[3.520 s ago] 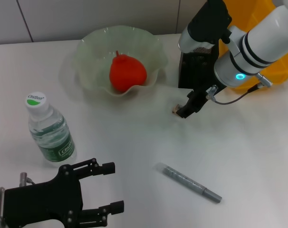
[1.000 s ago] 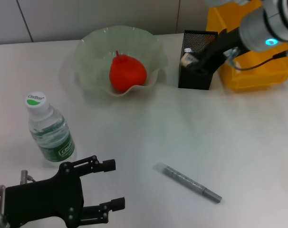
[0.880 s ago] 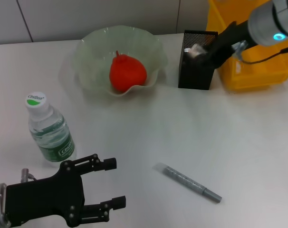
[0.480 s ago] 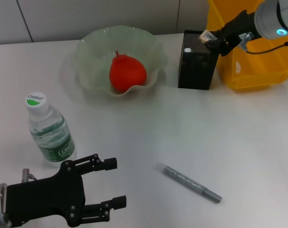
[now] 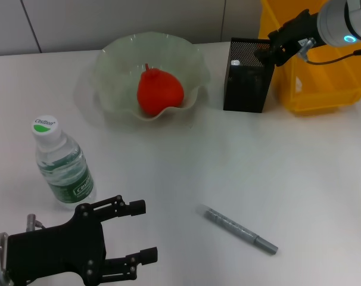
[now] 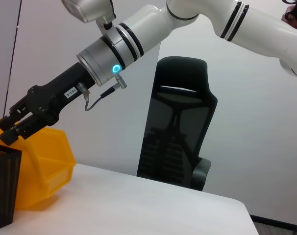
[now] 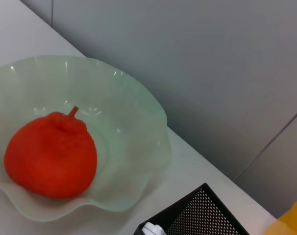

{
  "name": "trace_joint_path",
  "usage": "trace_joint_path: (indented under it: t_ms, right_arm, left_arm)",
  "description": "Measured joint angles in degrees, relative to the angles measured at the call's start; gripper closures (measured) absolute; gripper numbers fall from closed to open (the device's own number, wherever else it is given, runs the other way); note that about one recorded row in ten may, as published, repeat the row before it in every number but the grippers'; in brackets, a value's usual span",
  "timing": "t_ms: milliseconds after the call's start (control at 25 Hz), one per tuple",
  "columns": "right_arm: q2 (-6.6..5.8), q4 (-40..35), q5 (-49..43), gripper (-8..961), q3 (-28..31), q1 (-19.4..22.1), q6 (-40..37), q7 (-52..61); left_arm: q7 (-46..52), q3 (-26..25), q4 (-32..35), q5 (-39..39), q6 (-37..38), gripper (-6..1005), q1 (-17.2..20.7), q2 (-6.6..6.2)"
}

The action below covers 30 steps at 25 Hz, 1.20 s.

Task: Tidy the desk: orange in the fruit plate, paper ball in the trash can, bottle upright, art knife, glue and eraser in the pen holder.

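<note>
My right gripper (image 5: 272, 50) hovers open and empty just above the far right rim of the black mesh pen holder (image 5: 247, 84); the left wrist view shows it (image 6: 6, 129) over the holder (image 6: 0, 192) too. A white item (image 7: 151, 228) sits inside the holder (image 7: 200, 215); I cannot tell what it is. The orange (image 5: 160, 90) lies in the pale green fruit plate (image 5: 118, 53). Near the left edge the bottle (image 5: 61, 164) stands upright. A grey art knife (image 5: 237, 229) lies flat at the front centre. My left gripper (image 5: 143, 232) rests open at the front left. Eraser, glue and paper ball are out of view.
A yellow trash can (image 5: 323, 80) stands right of the pen holder at the back right. Behind the table a grey wall runs along the far edge. A black office chair (image 6: 180, 137) stands beyond the table's side.
My right gripper rose from the table with a small item, carried it over the pen holder, and now holds nothing. The left arm has stayed put.
</note>
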State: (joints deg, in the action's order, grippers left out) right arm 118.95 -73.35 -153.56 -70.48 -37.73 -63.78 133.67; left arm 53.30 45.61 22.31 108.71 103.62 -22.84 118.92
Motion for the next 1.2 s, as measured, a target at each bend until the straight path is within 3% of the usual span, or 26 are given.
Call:
trace_joint_path:
  t_ms: [240,480,520,640,720,880,1200]
  right_arm:
    - [0.07,-1.4,0.1,400,0.0,0.2,-1.8,0.5]
    - [0.19,-9.6,1.9,295,-0.2,-0.1,-14.6,4.6]
    - [0.19,-12.4,2.5,277,-0.4,-0.6,-19.8,7.1]
    - [0.15,-13.3,2.9,224,-0.6,-2.1,-25.3,9.2]
    - [0.18,-11.5,3.0,223,-0.9,-5.0,-32.2,11.9]
    - [0.38,-6.9,3.3,223,-4.0,-7.3,-35.4,14.3]
    - [0.61,1.7,8.4,224,-16.5,-8.8,-30.9,19.5]
  left_arm:
    - [-0.3,0.0,0.0,-0.3,0.0,204,0.0,0.00]
    - [-0.5,0.0,0.0,-0.4,0.1,204,-0.2,-0.07]
    - [-0.5,0.1,0.0,-0.4,0.1,204,-0.2,-0.13]
    - [-0.5,0.1,0.2,-0.4,0.1,204,-0.2,-0.17]
    - [-0.6,0.2,0.3,-0.4,0.1,204,-0.1,-0.20]
    - [-0.6,0.4,0.5,-0.4,0.1,204,-0.1,-0.27]
    - [-1.4,0.4,0.9,0.2,-0.5,204,0.2,-0.64]
